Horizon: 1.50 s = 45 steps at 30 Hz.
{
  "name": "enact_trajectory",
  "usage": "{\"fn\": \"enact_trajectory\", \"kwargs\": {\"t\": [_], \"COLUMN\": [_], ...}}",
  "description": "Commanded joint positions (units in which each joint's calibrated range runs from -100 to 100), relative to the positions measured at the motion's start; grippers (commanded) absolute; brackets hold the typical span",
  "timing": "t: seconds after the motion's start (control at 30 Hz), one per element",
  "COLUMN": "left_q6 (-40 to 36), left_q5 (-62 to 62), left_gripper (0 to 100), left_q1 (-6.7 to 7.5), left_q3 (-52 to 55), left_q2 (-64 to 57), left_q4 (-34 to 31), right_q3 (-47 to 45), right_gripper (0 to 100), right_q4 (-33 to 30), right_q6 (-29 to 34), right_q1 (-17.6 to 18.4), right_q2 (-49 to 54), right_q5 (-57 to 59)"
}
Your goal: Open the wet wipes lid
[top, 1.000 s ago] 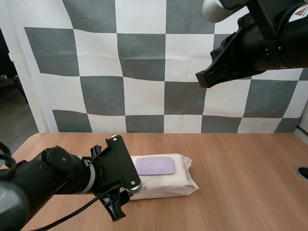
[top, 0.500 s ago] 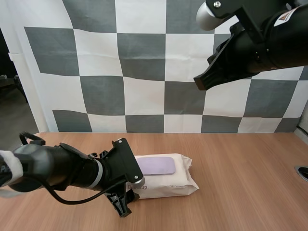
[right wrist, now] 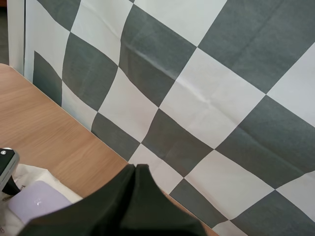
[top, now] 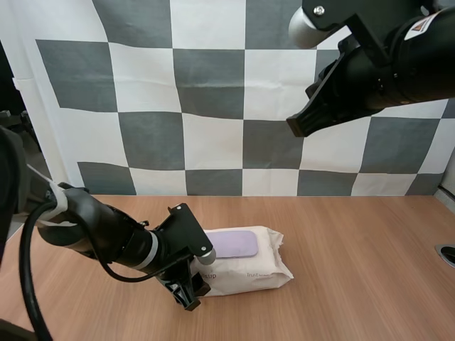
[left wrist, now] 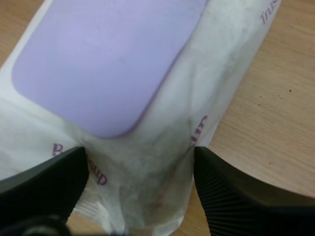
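A white pack of wet wipes [top: 249, 270] lies on the wooden table [top: 355, 241], its lilac lid [top: 234, 244] flat and closed on top. My left gripper [top: 193, 280] sits low at the pack's left end. In the left wrist view its fingers [left wrist: 236, 196] stand open on both sides of the creased pack [left wrist: 216, 73] just below the lid [left wrist: 103, 59]. My right gripper [top: 298, 121] hangs high above the table's right half, its fingers together as one dark wedge [right wrist: 135, 169], far above the pack [right wrist: 15, 209].
A dark round opening [top: 446, 254] sits in the table at its right edge. Bare wood stretches to the right of the pack and in front of it.
My left arm has dropped lower and slid right, bringing its fingers down around the pack's left end. The right arm has barely shifted. The pack stays put.
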<state>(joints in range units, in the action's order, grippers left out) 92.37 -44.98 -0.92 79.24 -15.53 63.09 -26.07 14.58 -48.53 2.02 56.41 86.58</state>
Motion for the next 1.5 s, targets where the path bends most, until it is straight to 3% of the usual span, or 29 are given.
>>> {"fn": "enact_trajectory", "kwargs": {"t": [0.0,0.03,0.13,0.6,0.93,1.1,1.3,1.47], "left_q6": [0.89,0.89,0.89,0.89,0.89,0.89,0.89,0.65], "left_q5": [1.85,1.85,1.85,-2.68,-4.54,-6.11,-6.7,-8.36], "left_gripper": [75,62,0,0,0,0,0,0], "left_q1": [0.03,0.03,0.03,0.03,0.03,0.03,0.03,0.03], "left_q3": [-0.99,-1.13,-1.53,-1.57,-1.57,-1.57,-1.83,-3.08], "left_q2": [0.89,0.89,0.89,-2.76,-10.71,-12.06,-12.2,-12.2], "left_q4": [0.5,0.62,0.62,-0.65,-0.77,-0.77,-0.77,-0.63], "right_q3": [0.06,0.06,0.06,-1.28,-20.53,-23.82,-23.84,-23.95], "right_gripper": [0,0,0,0,0,0,0,0], "right_q4": [0.09,0.2,0.2,6.73,9.01,16.28,18.24,14.98], "right_q6": [-0.63,-1.03,-1.12,-11.42,-22.46,-28.15,-29.01,-28.63], "right_q1": [0.0,0.0,0.0,0.0,0.0,0.0,0.76,4.56], "right_q2": [0.04,0.04,0.04,0.04,-2.79,-7.54,-14.09,-18.58], "right_q5": [1.61,2.35,3.87,13.42,13.42,13.42,13.42,12.88]}}
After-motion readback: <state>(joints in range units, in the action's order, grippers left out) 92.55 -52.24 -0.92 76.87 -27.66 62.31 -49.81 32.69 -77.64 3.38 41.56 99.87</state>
